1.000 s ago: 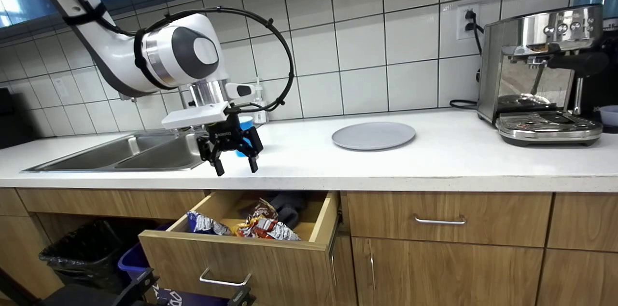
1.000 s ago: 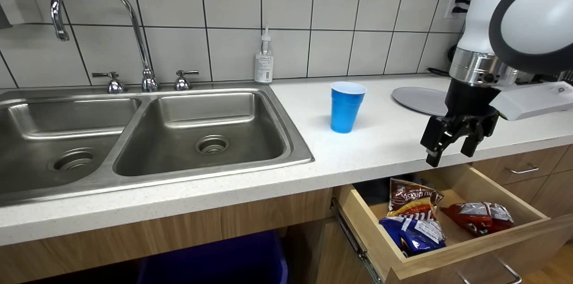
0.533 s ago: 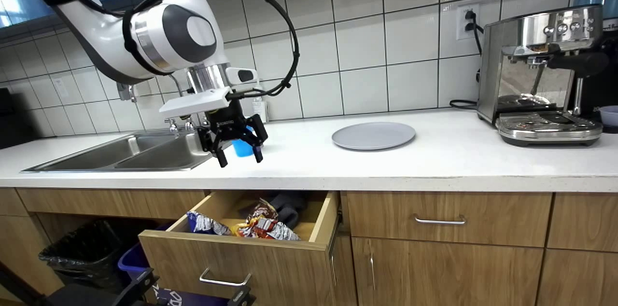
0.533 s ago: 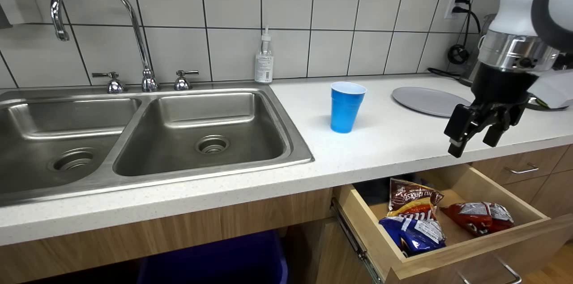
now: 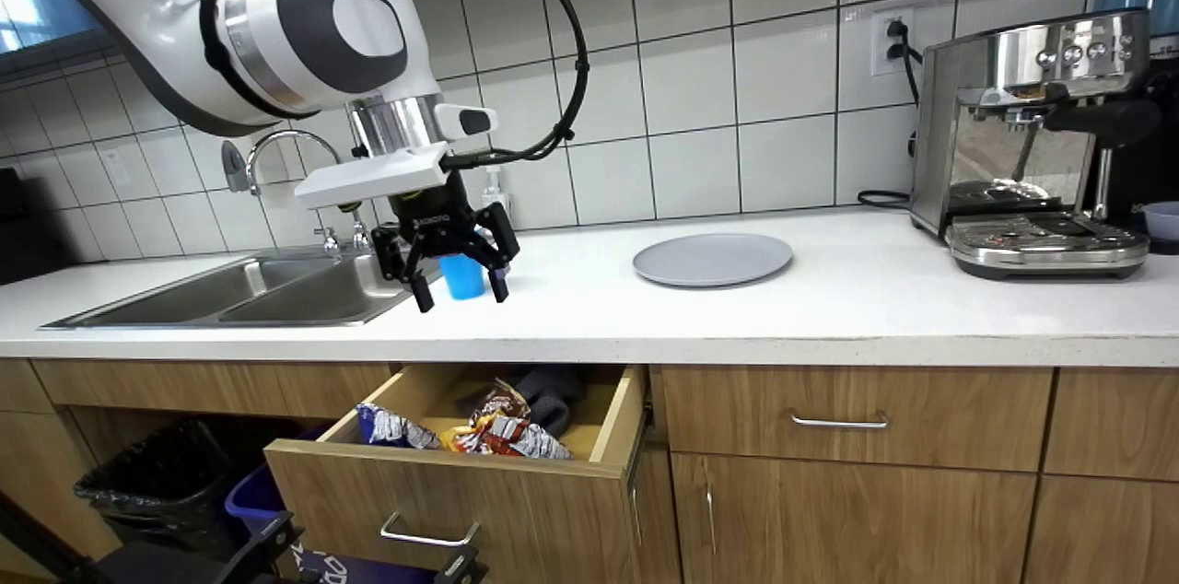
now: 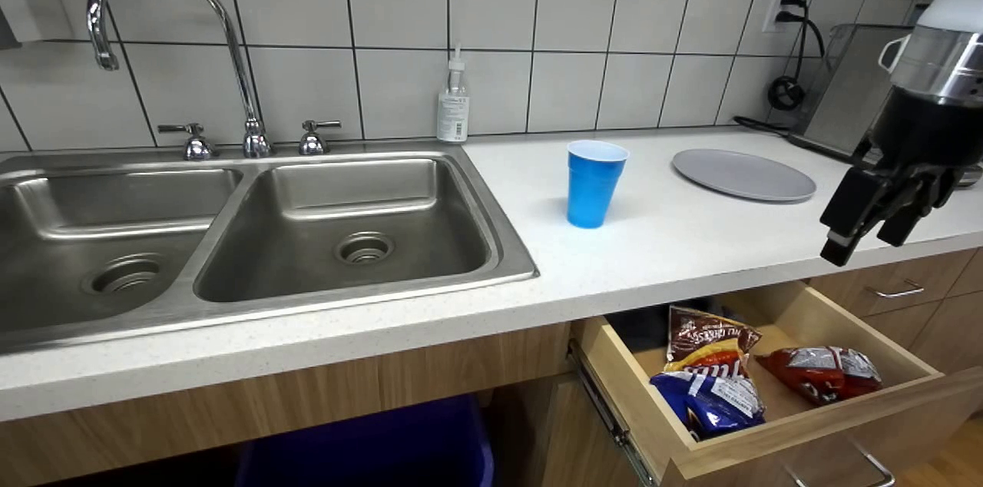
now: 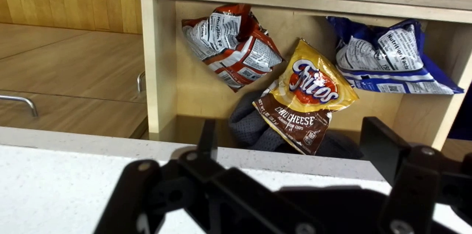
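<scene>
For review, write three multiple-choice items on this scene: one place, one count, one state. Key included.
1. Where does the blue cup stand?
A) on the counter beside the sink
B) on the plate
C) on the floor

2. How many snack bags lie in the drawer?
A) one
B) five
C) three

3. How do the fingers stand?
A) shut on a bag
B) apart, holding nothing
C) shut on the cup

1 A: an exterior view shows counter between cup and sink.
2 C: the wrist view shows a red bag, a blue bag and a yellow-and-brown bag.
3 B: the wrist view shows nothing clamped between them.
</scene>
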Tool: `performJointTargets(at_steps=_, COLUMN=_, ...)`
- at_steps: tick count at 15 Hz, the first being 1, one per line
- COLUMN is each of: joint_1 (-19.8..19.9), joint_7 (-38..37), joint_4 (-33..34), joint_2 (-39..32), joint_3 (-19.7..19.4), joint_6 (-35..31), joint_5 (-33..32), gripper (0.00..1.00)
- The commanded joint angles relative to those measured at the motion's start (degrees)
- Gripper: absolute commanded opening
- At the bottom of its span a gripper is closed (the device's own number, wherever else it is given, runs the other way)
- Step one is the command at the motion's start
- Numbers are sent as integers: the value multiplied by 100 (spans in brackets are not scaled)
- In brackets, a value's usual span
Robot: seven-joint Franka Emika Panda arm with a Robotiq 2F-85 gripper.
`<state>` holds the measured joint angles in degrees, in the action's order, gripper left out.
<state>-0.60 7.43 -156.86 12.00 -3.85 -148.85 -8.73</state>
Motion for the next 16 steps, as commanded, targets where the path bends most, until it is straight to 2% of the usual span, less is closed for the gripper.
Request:
performJointTargets(at_steps=1, joint_1=4, joint_7=495, joint_4=-425, joint_2=616, joint_3=-63, joint_6=231, joint_5=309, gripper=100)
performJointTargets(at_steps=2, joint_1=21, joint_7=503, joint_4=-500, joint_2=705, joint_3=-61, joint_6=264, joint_5=305, gripper=100)
performJointTargets(at_steps=3, joint_1=1, joint_7=562, joint_4=-228, joint_2=534, joint_3=-77, joint_6=415, joint_5=377, gripper=100)
performJointTargets(at_steps=8, joint_1=127, joint_7=349, joint_4=-229, joint_2=607, joint_3=-30, joint_6=826, joint_5=246, gripper=100)
performJointTargets(at_steps=16, joint_1=136, joint_7=461, joint_4=-231, joint_2=478, joint_3=-100, joint_6=1821, joint_5=335, gripper=100)
